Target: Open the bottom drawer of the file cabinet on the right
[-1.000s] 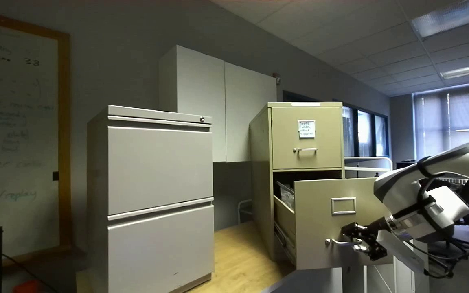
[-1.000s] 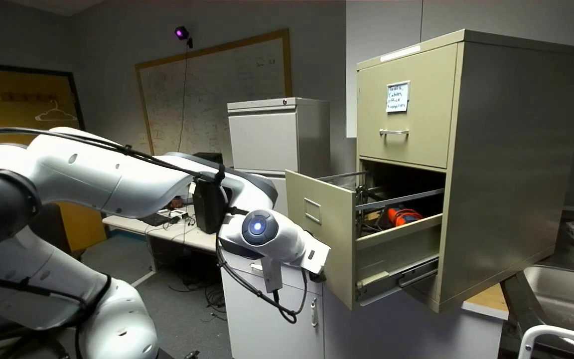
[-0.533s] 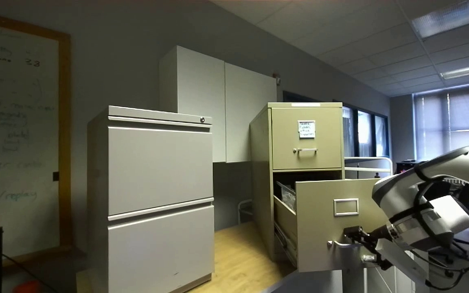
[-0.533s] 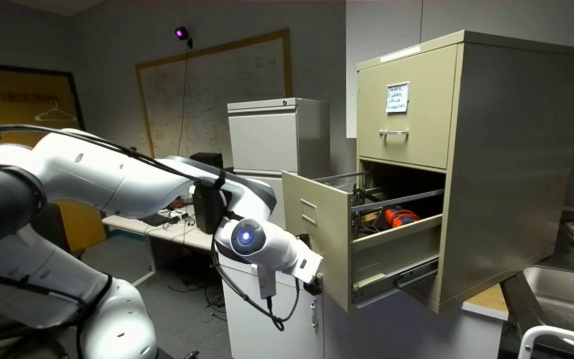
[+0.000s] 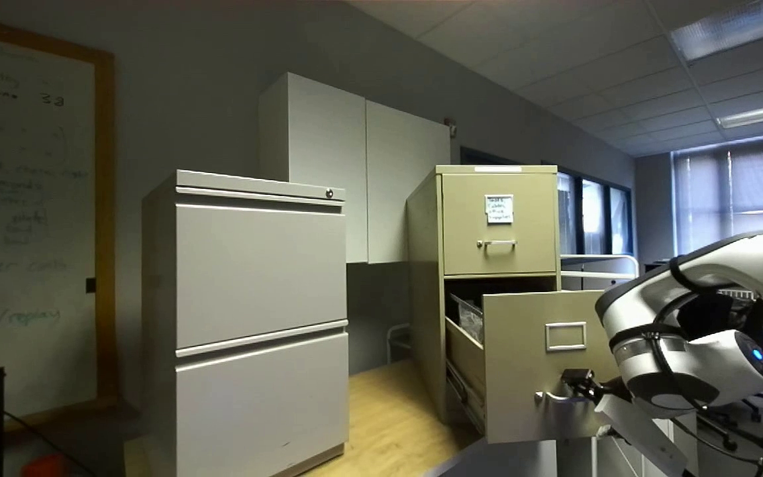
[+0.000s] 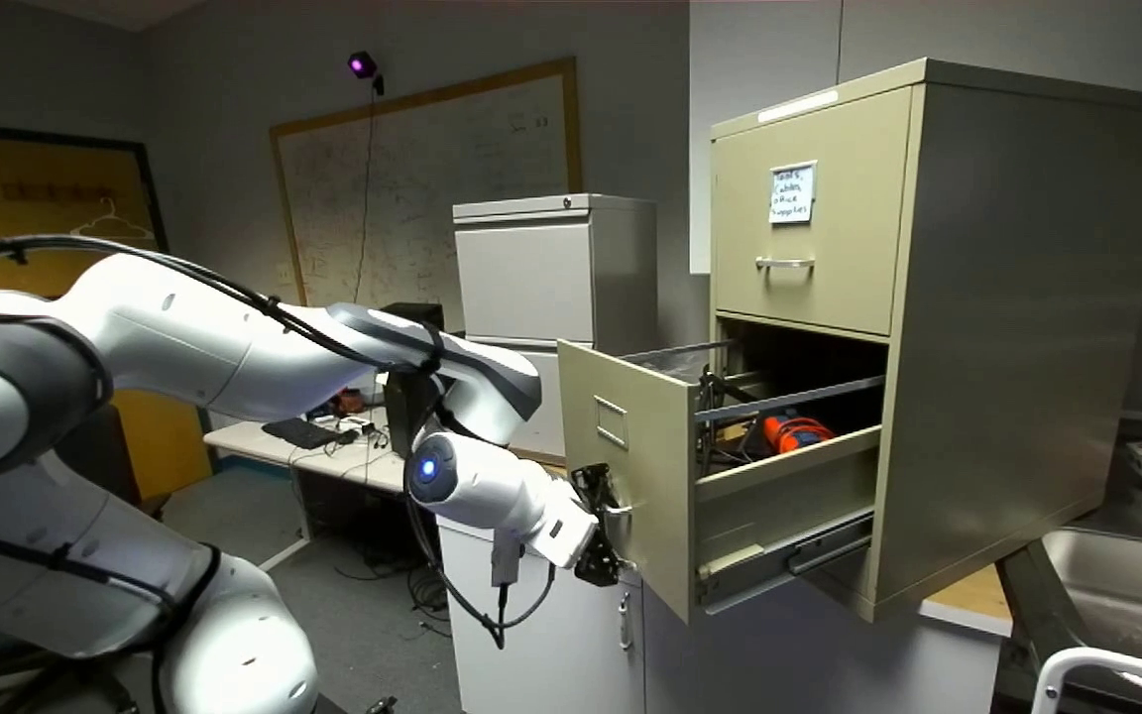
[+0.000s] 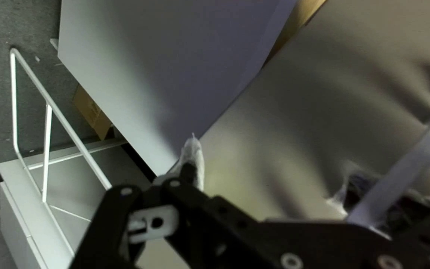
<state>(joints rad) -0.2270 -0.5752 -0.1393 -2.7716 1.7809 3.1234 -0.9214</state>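
Observation:
The tan file cabinet (image 6: pixel 1017 327) shows in both exterior views. Its bottom drawer (image 5: pixel 514 364) is pulled well out, and an orange tool (image 6: pixel 797 432) lies inside. A metal handle (image 5: pixel 559 399) is fixed on the drawer front. At that handle, my gripper (image 5: pixel 590 405) stands open, jaws wide apart, in front of the drawer. In the wrist view the handle (image 7: pixel 405 175) crosses over one of the fingertips (image 7: pixel 345 190); contact cannot be told. The opposite fingertip is well away from the handle, over the drawer front (image 7: pixel 237 160).
Beneath the drawer is a white base cabinet (image 6: pixel 541 615). A pale grey cabinet (image 5: pixel 262 278) stands beside the file cabinet on a wooden top (image 5: pixel 388 424). A white rail (image 7: pixel 69 127) is near the floor, and a sink (image 6: pixel 1126 585) lies past the file cabinet.
My gripper's jaws have spread apart at the handle. The wrist has turned and shifted back from the drawer front. The drawer has come slightly further out.

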